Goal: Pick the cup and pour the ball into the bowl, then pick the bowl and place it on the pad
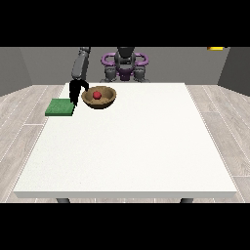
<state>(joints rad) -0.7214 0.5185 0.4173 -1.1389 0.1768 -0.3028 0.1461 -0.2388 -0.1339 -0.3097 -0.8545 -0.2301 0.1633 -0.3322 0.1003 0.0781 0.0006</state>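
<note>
A brown bowl (99,99) stands on the white table (127,146) at the far left, near the robot. A red ball (96,94) lies inside it. A flat green pad (60,107) lies on the table just left of the bowl. The black hand at the view's left (75,92) hangs between the pad and the bowl, right against the bowl's left rim and above the pad's right edge. Whether it holds the rim is not clear. I see part of the yellow cup at the view's top right edge. The hand at the view's right does not show.
The robot's grey and purple torso (125,63) stands behind the table's far edge. The grey arm (81,61) comes down from the upper left to the hand. Wooden floor surrounds the table.
</note>
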